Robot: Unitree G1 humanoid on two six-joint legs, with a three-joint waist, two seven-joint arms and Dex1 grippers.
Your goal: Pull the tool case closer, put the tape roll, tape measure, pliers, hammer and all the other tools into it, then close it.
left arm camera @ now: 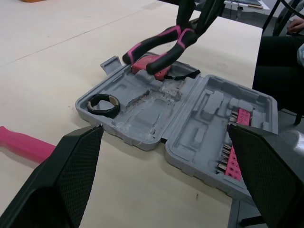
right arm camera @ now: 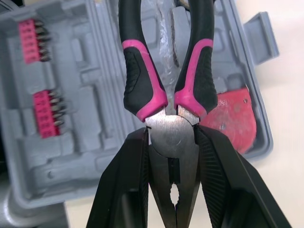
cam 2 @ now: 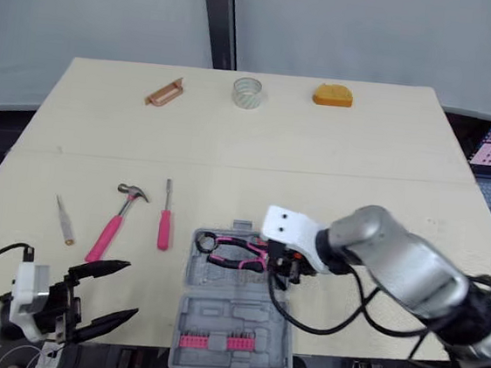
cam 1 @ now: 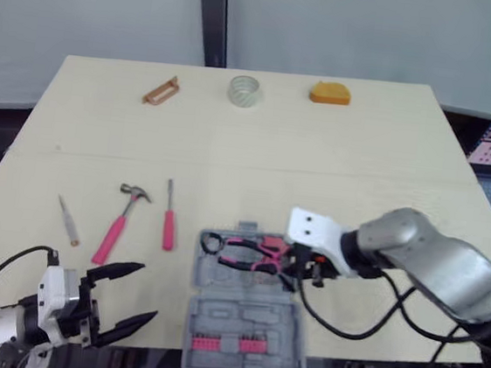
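My right gripper [right arm camera: 171, 137] clamps black-and-pink pliers [right arm camera: 142, 80] over the open grey plastic tool case [cam 1: 244, 320]; left gripper [cam 1: 148, 292] wide, empty. Pink-handled hammer [cam 1: 116, 228] and clear glass cup [cam 1: 245, 91] at the table's [cam 1: 362, 161] far edge, probably more, lie outside.

Left pincer [cam 1: 149, 291] spread wide, right pincer [right arm camera: 172, 133] clamping pliers [right arm camera: 142, 76]

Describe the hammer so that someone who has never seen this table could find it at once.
On the pale table, look left of the open grey tool case. The hammer lies there between a small pointed tool and a screwdriver; it alone has a curved metal head atop its pink handle.
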